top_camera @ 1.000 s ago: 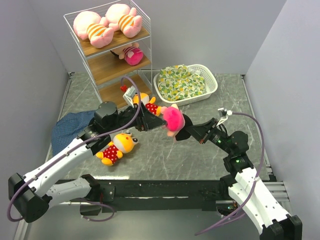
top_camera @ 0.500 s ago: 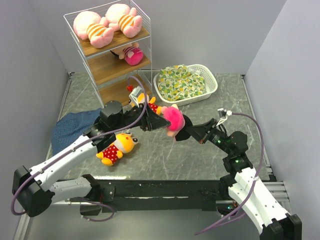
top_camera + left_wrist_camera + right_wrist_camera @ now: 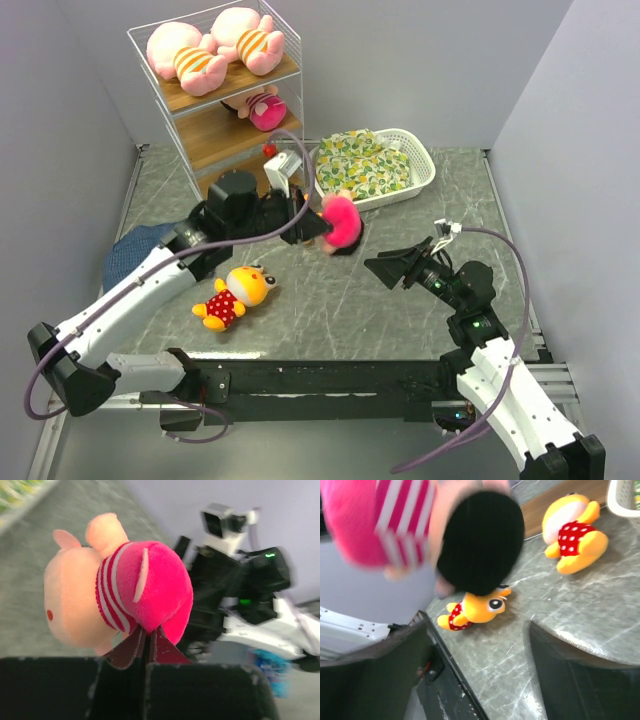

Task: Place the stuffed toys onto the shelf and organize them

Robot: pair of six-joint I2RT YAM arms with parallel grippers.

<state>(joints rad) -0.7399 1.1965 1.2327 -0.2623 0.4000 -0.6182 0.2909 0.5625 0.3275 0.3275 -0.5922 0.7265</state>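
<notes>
My left gripper (image 3: 322, 226) is shut on the pink bottom of a dark-haired doll (image 3: 341, 222) and holds it above the table's middle. In the left wrist view the jaws (image 3: 148, 634) pinch the doll's bottom (image 3: 155, 582). My right gripper (image 3: 387, 268) stands open, apart from the doll, to its right; between its jaws (image 3: 475, 655) there is only table. The shelf (image 3: 232, 138) at the back left carries two pink pigs (image 3: 215, 48) on top and another doll (image 3: 262, 108) on the middle board. One orange animal (image 3: 238, 296) lies on the table. A second orange animal (image 3: 575, 532) lies near the shelf's foot.
A white lattice basket (image 3: 425, 165) with a yellow-green patterned cloth (image 3: 365, 165) stands at the back, right of the shelf. A blue cloth (image 3: 128, 258) lies at the left under my left arm. Grey walls close in both sides.
The doll has passed from my right gripper to my left. The left jaws closed on its bottom, the right jaws opened and drew back, and the left arm carried it back.
</notes>
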